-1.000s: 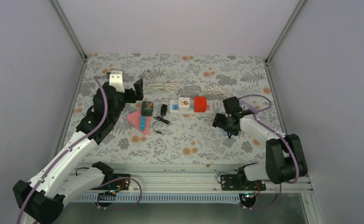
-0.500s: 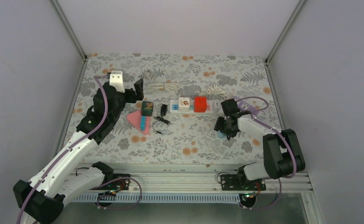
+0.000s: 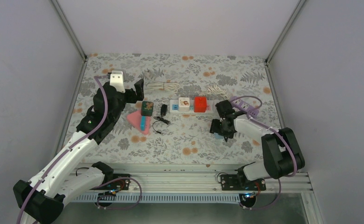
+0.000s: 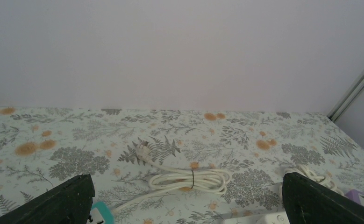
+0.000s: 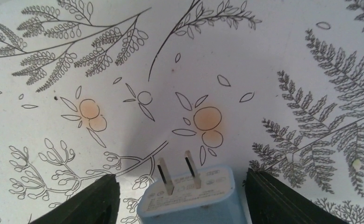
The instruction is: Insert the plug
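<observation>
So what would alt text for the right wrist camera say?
A pale blue plug, two metal prongs pointing away, sits between the dark fingers of the right hand, a gap on each side. Beneath is a white cloth printed with ferns and orange blossoms.

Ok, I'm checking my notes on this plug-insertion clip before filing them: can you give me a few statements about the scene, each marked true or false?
1. The blue plug sits between the right fingers, prongs bare. True.
2. The left fingers grip the coiled white cable. False: they stand open and empty; the cable lies on the tablecloth beyond them.
3. A red adapter sits on the white power strip. True.
4. The blue plug is already in the strip. False: it lies on the tablecloth, apart from the strip.
</observation>
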Robot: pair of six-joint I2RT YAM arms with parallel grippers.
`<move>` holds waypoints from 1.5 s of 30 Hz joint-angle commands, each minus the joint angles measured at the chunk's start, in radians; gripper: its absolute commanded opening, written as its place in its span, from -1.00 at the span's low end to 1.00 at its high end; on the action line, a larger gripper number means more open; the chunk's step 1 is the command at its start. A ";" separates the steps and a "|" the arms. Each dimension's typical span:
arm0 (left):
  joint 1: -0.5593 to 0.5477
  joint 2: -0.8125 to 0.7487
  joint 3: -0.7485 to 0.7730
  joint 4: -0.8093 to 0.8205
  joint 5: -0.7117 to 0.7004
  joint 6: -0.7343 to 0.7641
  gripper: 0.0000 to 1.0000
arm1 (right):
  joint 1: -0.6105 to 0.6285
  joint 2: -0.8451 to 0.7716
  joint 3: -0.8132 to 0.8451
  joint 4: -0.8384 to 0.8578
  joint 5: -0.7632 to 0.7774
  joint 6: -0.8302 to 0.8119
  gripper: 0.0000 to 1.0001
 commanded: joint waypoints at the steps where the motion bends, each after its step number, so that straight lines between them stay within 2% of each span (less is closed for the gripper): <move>1: 0.004 -0.003 0.010 0.004 0.016 0.008 1.00 | 0.035 0.040 0.024 -0.048 0.075 0.023 0.32; 4: 0.004 -0.006 0.009 0.005 0.019 0.009 1.00 | 0.047 0.057 0.035 -0.045 0.080 0.017 -0.05; 7: 0.004 -0.006 0.007 0.005 0.017 0.005 1.00 | 0.051 0.039 0.040 -0.013 0.036 0.007 -0.15; 10: 0.004 -0.002 0.001 0.021 0.058 0.014 1.00 | 0.051 -0.024 0.049 0.049 -0.027 0.010 -0.16; 14: 0.000 -0.001 -0.026 0.084 0.150 0.028 1.00 | 0.050 -0.156 0.075 0.150 -0.123 0.109 -0.11; 20: -0.065 0.047 -0.046 0.204 0.218 0.033 1.00 | 0.037 -0.290 0.047 0.478 -0.384 0.446 -0.05; 27: -0.173 0.153 -0.154 0.522 0.280 0.033 1.00 | 0.037 -0.268 0.115 0.684 -0.550 0.744 -0.06; 30: -0.235 0.215 -0.206 0.718 0.249 0.070 0.96 | 0.036 -0.239 0.088 0.882 -0.624 0.941 -0.04; 32: -0.291 0.259 -0.217 0.836 0.203 0.128 0.93 | 0.037 -0.193 0.103 0.950 -0.688 1.011 -0.05; 35: -0.351 0.341 -0.218 0.981 0.157 0.197 0.89 | 0.046 -0.165 0.108 1.019 -0.714 1.087 -0.08; 40: -0.420 0.463 -0.271 1.310 0.114 0.282 0.73 | 0.049 -0.182 0.103 1.015 -0.674 1.136 -0.09; 45: -0.445 0.534 -0.244 1.365 0.085 0.277 0.47 | 0.051 -0.187 0.104 1.015 -0.669 1.152 -0.08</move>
